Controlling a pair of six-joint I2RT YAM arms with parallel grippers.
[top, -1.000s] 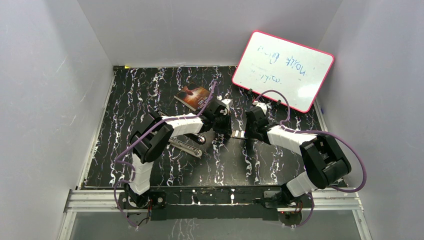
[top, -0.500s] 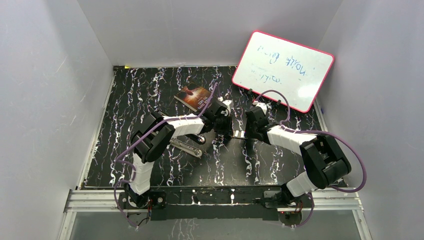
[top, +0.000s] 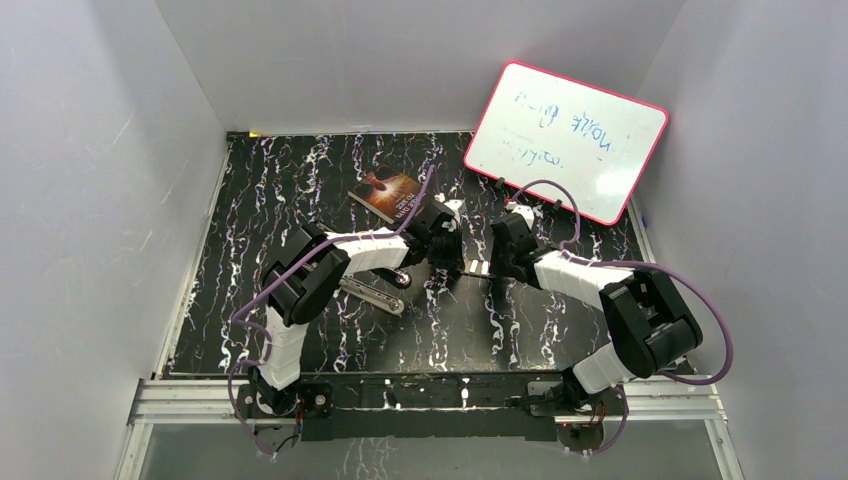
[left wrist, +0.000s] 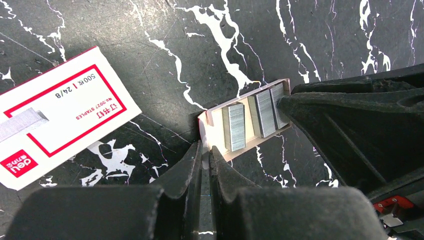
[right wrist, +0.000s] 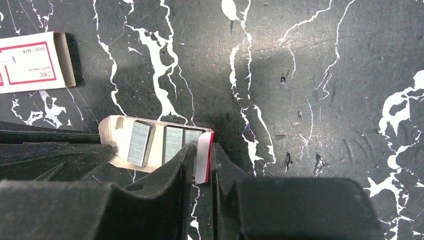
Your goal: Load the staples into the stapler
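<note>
A small cardboard tray [left wrist: 216,131] holding three strips of staples [left wrist: 234,127] lies on the black marbled table between both grippers. My left gripper [left wrist: 205,150] is shut on the tray's thin left end wall. My right gripper [right wrist: 201,150] is shut on the red-and-white flap [right wrist: 202,160] at the tray's other end, with the staples [right wrist: 140,143] just to its left. In the top view the tray [top: 478,268] spans the gap between the two grippers. The silver stapler [top: 372,292] lies on the table beside the left arm's forearm.
The white-and-red box sleeve [left wrist: 60,115] lies left of the tray, also visible in the right wrist view as the sleeve [right wrist: 35,62]. A dark book [top: 385,193] lies behind the grippers. A pink-rimmed whiteboard [top: 566,140] leans at the back right. Grey walls enclose the table.
My left gripper's jaws have closed onto the tray's end wall. Both arms and the tray stay in nearly the same place.
</note>
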